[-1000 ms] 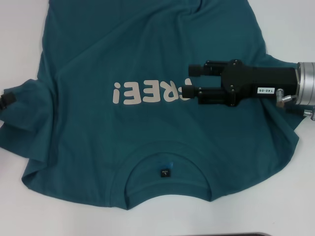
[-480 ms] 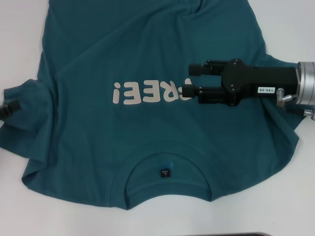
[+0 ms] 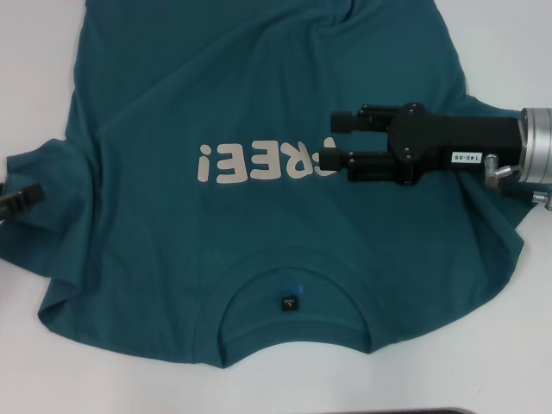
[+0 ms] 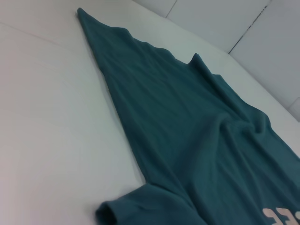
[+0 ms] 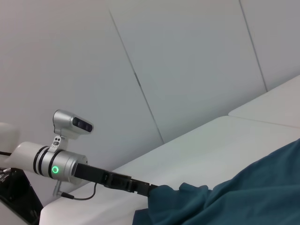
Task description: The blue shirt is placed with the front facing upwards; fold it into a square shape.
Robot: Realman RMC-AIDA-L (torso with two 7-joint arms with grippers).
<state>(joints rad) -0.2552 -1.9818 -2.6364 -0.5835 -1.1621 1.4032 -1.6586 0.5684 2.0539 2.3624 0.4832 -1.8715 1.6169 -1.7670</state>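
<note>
White tabletop point(image 3: 34, 52), blue shirt point(image 3: 259, 95) spread face-up. Left gripper point(image 3: 19, 197) creeps further onto the sleeve edge, fingers perhaps closing or not, hard to tell. Right gripper point(image 3: 332, 141) hovers mid-chest, parted, empty.

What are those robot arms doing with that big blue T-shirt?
They are getting ready to fold it. The blue shirt lies spread on the white table, lettering up, not folded yet. The right tool hovers open over the chest lettering. The left tool is at the sleeve on the robot's left.
</note>
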